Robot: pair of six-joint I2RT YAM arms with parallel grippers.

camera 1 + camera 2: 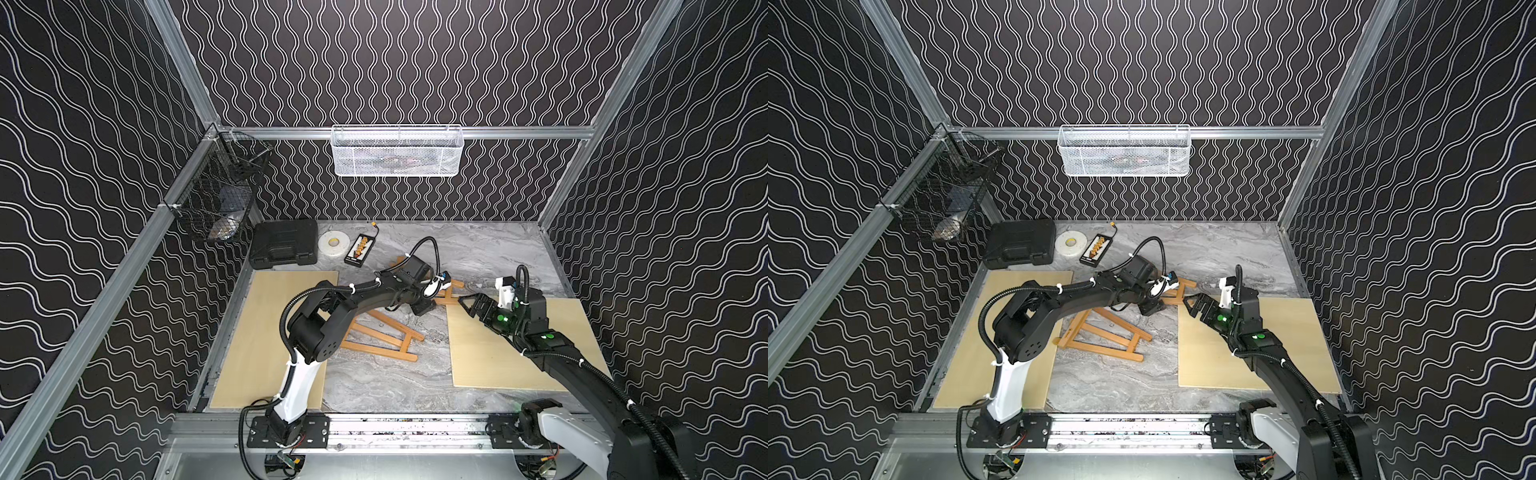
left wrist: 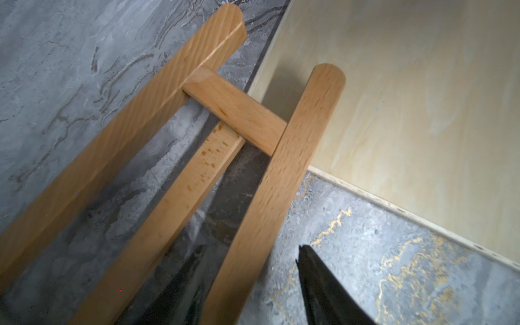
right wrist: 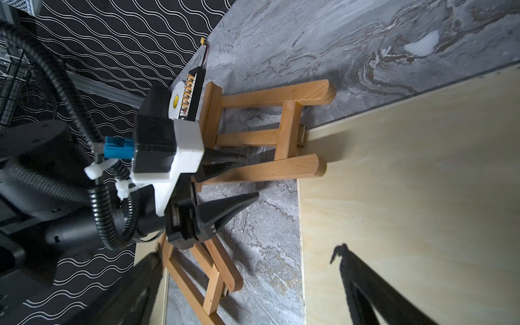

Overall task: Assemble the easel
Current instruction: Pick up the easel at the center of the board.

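Straddling one side rail [image 2: 267, 197] of the easel [image 1: 382, 352], my left gripper [image 2: 251, 247] sits half-wide with a gap beside the wood, gripping nothing yet. The easel lies flat on the marble table [image 1: 478, 249], its long axis slanting toward the wide-open right gripper [image 1: 466, 306] just beyond its top; left is nearer.

easel [image 1: 382, 352], both top views: middle stretch hidden under the left arm [image 1: 365, 291].
easel, left wrist view: long rails run off the frame's edge; nearest rail blurred.
left gripper [image 2: 250, 249]: fingers cropped by the frame edge; one finger [image 2: 194, 270] dim, blurred, partly behind a rail; contact with the wood cannot be told.
right gripper [image 3: 247, 251]: fingers cropped; one a dark smear.
white basket [image 1: 397, 151]: contents lost behind mesh.
black wire basket [image 1: 216, 195]: contents unclear.
right arm [image 1: 569, 370]: elbow cut off in both top views.
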